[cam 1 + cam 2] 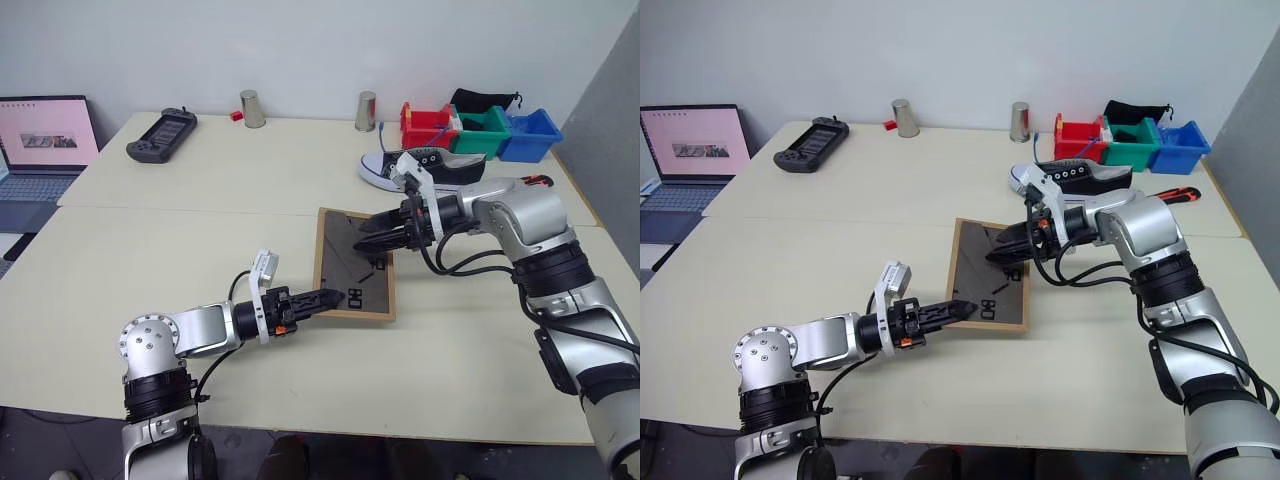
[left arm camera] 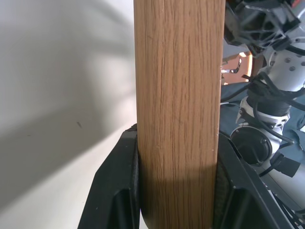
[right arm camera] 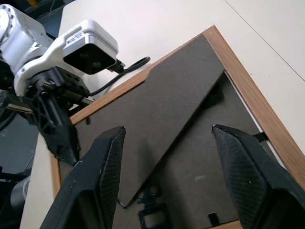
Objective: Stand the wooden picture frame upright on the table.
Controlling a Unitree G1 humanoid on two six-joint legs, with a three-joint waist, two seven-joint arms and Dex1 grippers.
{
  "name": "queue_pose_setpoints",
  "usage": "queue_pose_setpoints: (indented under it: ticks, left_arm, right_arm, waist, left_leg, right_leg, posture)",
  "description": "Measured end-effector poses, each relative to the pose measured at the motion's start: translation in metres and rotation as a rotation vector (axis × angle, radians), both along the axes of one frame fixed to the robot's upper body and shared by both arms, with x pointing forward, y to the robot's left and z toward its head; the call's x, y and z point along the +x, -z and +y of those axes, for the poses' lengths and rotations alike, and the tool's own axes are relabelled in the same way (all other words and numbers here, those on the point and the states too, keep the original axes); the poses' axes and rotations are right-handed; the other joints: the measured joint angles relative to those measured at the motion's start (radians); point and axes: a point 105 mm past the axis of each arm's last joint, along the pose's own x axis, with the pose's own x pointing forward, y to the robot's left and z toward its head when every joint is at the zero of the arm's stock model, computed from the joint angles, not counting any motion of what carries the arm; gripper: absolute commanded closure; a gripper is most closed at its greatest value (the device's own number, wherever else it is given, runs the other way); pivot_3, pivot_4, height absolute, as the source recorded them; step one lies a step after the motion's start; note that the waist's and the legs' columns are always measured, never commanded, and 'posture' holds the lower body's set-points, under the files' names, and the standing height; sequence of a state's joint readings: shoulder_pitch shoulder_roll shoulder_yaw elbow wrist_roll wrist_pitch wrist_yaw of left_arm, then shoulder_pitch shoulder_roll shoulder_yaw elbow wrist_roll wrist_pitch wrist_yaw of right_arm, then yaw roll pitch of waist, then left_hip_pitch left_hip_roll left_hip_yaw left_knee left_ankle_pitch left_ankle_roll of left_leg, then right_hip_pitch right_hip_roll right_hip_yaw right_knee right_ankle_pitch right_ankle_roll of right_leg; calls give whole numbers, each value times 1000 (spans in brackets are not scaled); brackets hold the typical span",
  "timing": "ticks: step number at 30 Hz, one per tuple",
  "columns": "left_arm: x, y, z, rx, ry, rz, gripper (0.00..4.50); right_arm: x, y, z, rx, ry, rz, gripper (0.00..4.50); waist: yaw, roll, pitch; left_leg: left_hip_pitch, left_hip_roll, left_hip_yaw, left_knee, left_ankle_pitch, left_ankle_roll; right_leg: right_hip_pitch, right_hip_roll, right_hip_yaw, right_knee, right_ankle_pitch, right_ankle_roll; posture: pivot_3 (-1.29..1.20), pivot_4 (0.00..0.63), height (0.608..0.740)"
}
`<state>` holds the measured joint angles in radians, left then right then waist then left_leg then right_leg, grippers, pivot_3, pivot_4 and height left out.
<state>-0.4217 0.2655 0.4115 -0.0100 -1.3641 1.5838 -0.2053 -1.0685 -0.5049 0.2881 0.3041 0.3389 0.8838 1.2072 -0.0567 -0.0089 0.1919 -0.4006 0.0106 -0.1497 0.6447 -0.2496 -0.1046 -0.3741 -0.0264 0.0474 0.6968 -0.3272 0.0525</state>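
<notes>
The wooden picture frame is held face down above the table, with its dark grey backing and hinged stand facing up. My left gripper is shut on the frame's near edge; in the left wrist view the light-wood rail sits clamped between its fingers. My right gripper hovers open just over the backing near the far edge, its fingers spread either side of the stand and holding nothing.
Behind the frame lies a black-and-white shoe, with red, green and blue bins beyond it. Two metal cups, a game controller and a laptop stand at the back left.
</notes>
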Motion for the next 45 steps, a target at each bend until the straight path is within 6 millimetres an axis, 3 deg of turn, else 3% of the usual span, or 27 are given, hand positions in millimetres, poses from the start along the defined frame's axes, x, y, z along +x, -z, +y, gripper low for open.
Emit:
queue_pose_setpoints:
  ticks: [7, 11, 26, 32, 35, 39, 41, 43, 45]
  left_arm:
    - [0, 2, -1, 16, 2, 1, 3200]
    - [1, 0, -1, 12, 2, -9, 3200]
    - [7, -4, 1, 13, -14, -21, 3200]
    - [7, -5, 0, 4, -7, -18, 3200]
    - [6, -9, 1, -20, 1, -16, 3200]
    - [10, -16, 12, -37, -29, -4, 3200]
    - [11, -18, 16, -48, -32, 20, 3200]
    - [12, -21, 19, -56, -35, 40, 3200]
    - [11, -27, 22, -73, -32, 57, 3200]
  right_arm:
    - [0, 2, 0, 13, 8, 39, 1423]
    - [-12, -5, 5, 64, -36, 110, 1423]
    - [-29, -26, -11, 161, -56, 222, 1423]
    - [-21, 2, -38, 70, 29, 181, 1423]
    - [-15, 10, -69, 19, 114, 150, 1423]
    - [-16, 13, -119, -85, 138, -39, 1423]
    - [-19, 17, -131, -146, 94, -182, 1423]
    - [-24, 25, -133, -193, 13, -334, 1423]
    - [-32, 34, -125, -246, -127, -597, 1423]
  waist:
    - [0, 0, 0]
    - [0, 0, 0]
    - [0, 0, 0]
    - [2, 0, 0]
    - [4, 0, 0]
    - [7, -1, 0]
    - [3, -1, 0]
    - [-3, -1, 1]
    - [-5, -1, 1]
  left_leg:
    - [0, 0, 0, 0, 0, 0]
    - [0, 0, 0, 0, 0, 0]
    - [0, 0, 0, 0, 0, 0]
    - [0, 0, 0, 0, 0, 0]
    - [0, -1, 0, 0, 0, 0]
    - [0, 0, 1, -1, 0, 1]
    - [0, 0, 1, -1, 0, 1]
    - [1, 0, 2, -1, 0, 1]
    - [1, 1, 3, -1, 0, 0]
  right_leg:
    - [0, 0, 0, 0, 0, 0]
    - [0, 0, 0, 0, 0, 0]
    - [0, 0, 0, 0, 0, 0]
    - [0, 0, 0, 0, 0, 0]
    - [0, 0, 0, -1, 0, 0]
    - [0, 0, 1, -1, 0, 0]
    - [0, 0, 1, -1, 0, 0]
    - [0, 0, 2, -1, 0, 0]
    - [0, 0, 2, 0, 0, 1]
  posture:
    - [0, 150, 740]
    - [0, 150, 740]
    - [0, 150, 740]
    - [0, 150, 740]
    - [0, 150, 740]
    - [0, 150, 740]
    - [0, 150, 740]
    - [0, 150, 740]
    - [0, 150, 740]
